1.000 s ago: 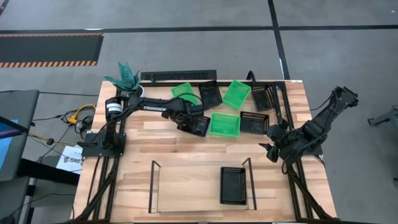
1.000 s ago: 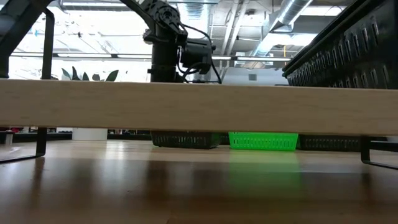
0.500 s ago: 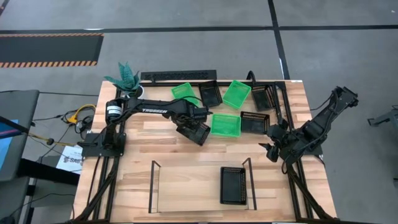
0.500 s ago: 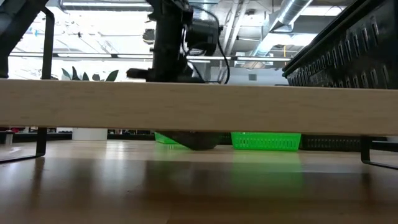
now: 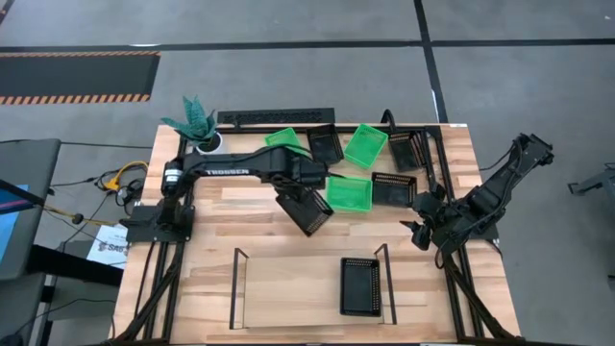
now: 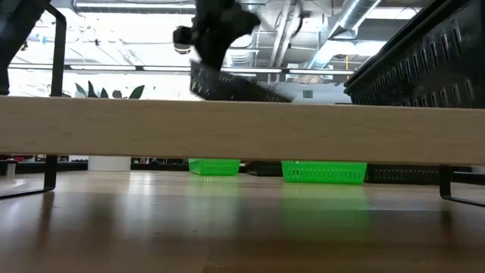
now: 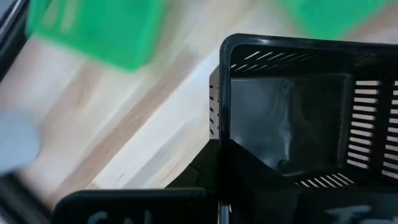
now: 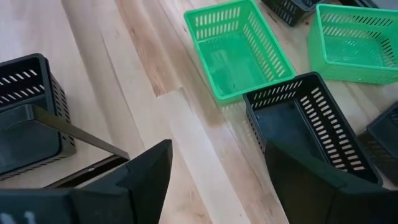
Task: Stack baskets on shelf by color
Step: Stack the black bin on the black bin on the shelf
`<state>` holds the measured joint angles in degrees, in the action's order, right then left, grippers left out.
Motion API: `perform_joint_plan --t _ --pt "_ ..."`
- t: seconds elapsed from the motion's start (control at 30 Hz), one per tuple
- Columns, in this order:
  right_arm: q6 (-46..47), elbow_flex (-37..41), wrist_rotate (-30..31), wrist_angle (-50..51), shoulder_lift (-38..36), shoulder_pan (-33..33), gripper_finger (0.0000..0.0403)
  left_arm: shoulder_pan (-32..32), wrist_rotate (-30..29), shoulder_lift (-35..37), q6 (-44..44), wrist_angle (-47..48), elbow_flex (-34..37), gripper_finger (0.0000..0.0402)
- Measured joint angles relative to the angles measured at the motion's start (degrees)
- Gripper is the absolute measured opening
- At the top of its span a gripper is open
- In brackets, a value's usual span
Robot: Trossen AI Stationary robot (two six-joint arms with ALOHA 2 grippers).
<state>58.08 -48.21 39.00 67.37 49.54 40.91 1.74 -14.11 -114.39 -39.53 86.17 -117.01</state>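
My left gripper (image 5: 301,185) is shut on a black basket (image 5: 309,210) and holds it in the air over the table's middle. In the low view this black basket (image 6: 233,86) shows above the shelf board (image 6: 227,121). Three green baskets (image 5: 286,141) (image 5: 366,144) (image 5: 348,192) and three black baskets (image 5: 325,144) (image 5: 404,151) (image 5: 394,189) rest on their bottoms at the back. Another black basket (image 5: 360,286) stands at the right end of the shelf (image 5: 288,288). My right gripper (image 5: 420,229) waits open at the table's right side. My left gripper clamps one side wall of the black basket at its rim (image 7: 219,155), seemingly with one finger inside and one outside. The fingers come from above, pointing steeply down. The basket hangs below them, lifted clear of the table and tilted, its opening facing up.
A potted green plant (image 5: 192,120) stands at the back left corner, and a long black bar (image 5: 275,116) lies along the far edge. The shelf's wire ends (image 5: 237,284) (image 5: 386,279) stand up near the front edge. Bare wood lies between the shelf and the baskets.
My left gripper has risen with the black basket and come a little toward the near edge, rolling as it went. The basket has been lifted off the table from beside the green one, has turned about, and now hangs above shelf-board height.
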Motion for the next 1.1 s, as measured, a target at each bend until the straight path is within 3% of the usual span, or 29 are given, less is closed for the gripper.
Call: perform_joint_plan --t 0.3,0.63,1.1 --pt "0.0 0.0 0.0 0.0 0.0 -0.2 0.0282 -7.9 11.2 -0.1 16.5 -18.4 -3.8 0.0" --pt "0.0 0.0 0.0 -0.1 -0.1 -0.2 0.0282 -12.3 18.5 -4.8 17.1 -31.0 -4.1 0.0" --pt "0.0 0.0 0.0 -0.4 0.3 -0.1 0.0282 -12.9 20.4 -9.6 22.3 -37.7 -4.0 0.0"
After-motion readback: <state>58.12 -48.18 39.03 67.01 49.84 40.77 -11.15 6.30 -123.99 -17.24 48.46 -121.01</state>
